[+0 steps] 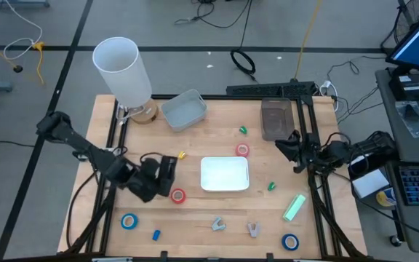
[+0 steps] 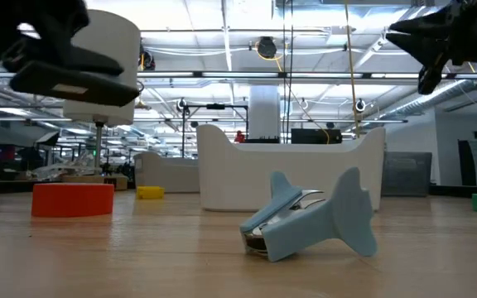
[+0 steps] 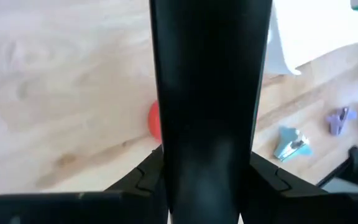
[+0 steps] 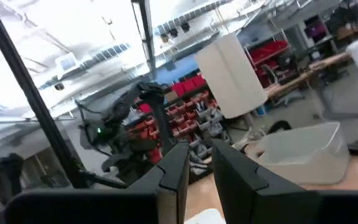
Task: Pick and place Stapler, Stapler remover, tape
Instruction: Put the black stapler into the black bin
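- Tape rolls (image 1: 177, 195) all loose on desk (image 1: 195, 218), nothing in white tray (image 1: 225, 175); no placement done.
- Left pincer (image 1: 167, 175) above red roll, fingers unclear.
- Right pincer (image 1: 291, 145) moving at the right, nearly closed, empty.

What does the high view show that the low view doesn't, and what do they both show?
Only the high view shows the blue tape rolls, the green stapler and the purple staple remover. Only the low view shows the room behind the table. Both show the white tray, the red tape roll under the left gripper, and the blue staple remover.
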`<move>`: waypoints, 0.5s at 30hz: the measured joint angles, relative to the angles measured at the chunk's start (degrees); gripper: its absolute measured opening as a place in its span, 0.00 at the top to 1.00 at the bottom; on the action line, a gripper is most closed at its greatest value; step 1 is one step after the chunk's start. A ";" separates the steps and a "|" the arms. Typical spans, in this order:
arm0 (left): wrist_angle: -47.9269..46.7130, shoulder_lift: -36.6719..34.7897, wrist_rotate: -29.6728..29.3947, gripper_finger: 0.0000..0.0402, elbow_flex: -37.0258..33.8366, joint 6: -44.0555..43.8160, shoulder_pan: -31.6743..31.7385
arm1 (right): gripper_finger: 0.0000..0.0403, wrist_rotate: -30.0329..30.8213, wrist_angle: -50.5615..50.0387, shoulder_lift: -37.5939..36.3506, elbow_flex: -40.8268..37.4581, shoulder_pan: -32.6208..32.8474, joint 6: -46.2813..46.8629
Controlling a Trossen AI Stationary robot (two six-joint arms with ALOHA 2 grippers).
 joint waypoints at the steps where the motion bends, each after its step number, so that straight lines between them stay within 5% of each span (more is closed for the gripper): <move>1: -0.22 0.06 0.86 0.67 0.81 3.12 1.16 | 0.84 0.01 -1.24 1.63 0.82 -0.01 -0.92; 15: -18.31 13.51 1.74 0.67 26.71 41.55 13.03 | 0.84 -1.64 -13.20 32.18 24.93 -0.07 -20.74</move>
